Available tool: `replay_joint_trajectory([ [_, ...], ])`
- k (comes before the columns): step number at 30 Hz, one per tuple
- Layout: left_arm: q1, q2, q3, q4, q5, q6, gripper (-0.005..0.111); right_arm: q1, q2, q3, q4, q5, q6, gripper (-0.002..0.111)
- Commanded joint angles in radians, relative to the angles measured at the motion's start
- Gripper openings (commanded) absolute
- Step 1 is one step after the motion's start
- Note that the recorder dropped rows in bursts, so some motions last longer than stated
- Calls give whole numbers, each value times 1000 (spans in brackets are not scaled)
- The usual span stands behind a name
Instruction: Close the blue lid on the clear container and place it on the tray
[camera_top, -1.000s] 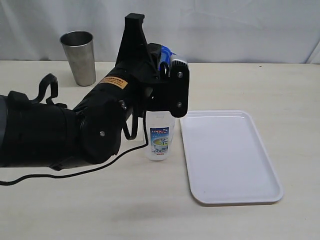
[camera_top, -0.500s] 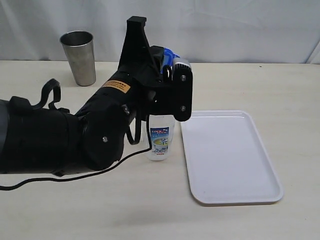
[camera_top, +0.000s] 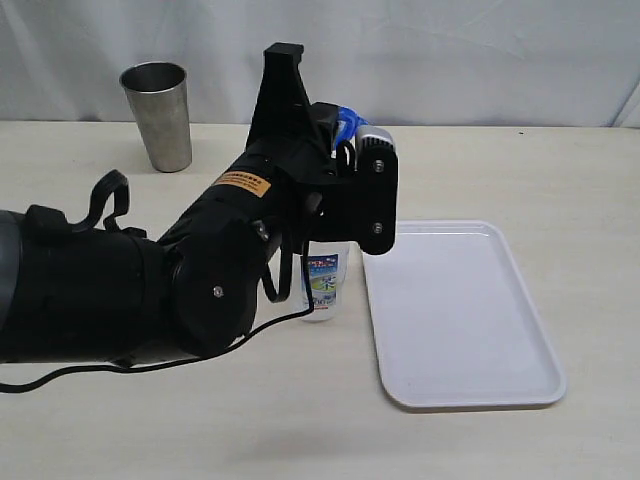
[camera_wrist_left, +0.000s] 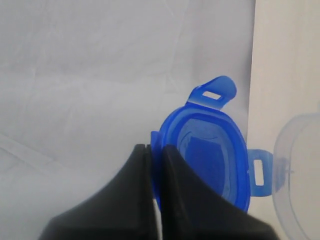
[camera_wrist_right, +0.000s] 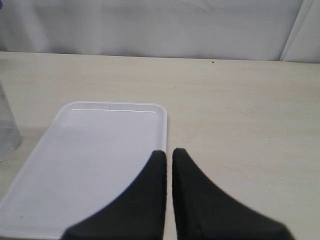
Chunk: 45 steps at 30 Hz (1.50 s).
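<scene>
My left gripper (camera_top: 342, 138) is shut on the blue lid (camera_top: 346, 117), held high above the table. In the left wrist view its fingers (camera_wrist_left: 172, 165) pinch the blue lid (camera_wrist_left: 212, 157) by one edge, flaps sticking out, and the clear container's open rim (camera_wrist_left: 299, 170) shows beside it. The clear container (camera_top: 322, 282) stands upright on the table just left of the tray (camera_top: 455, 310); the left gripper's body hides its upper part. My right gripper (camera_wrist_right: 169, 152) is shut on nothing, well above the table, in front of the tray. It does not show in the exterior view.
A grey steel tumbler (camera_top: 160, 115) stands at the back left. The bulky left arm (camera_top: 150, 290) covers the left half of the table (camera_top: 560, 170). A bit of the container's wall (camera_wrist_right: 7, 129) shows in the right wrist view.
The left arm has carried the blue lid to the right, and its gripper body now covers more of the container's top. The container and tray have not moved.
</scene>
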Motion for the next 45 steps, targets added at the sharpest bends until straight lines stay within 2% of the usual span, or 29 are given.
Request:
replay_joint_trajectory([
  [1,-23,-5,1,-23,-16,-4,0,-4,-4,3,1,-2,-3,5],
  [29,-23,-6,5,-100,26,37,0,-4,-4,3,1,-2,-3,5],
  [45,-23,-6,5,-58,26,37,0,-4,-4,3,1,-2,-3,5],
])
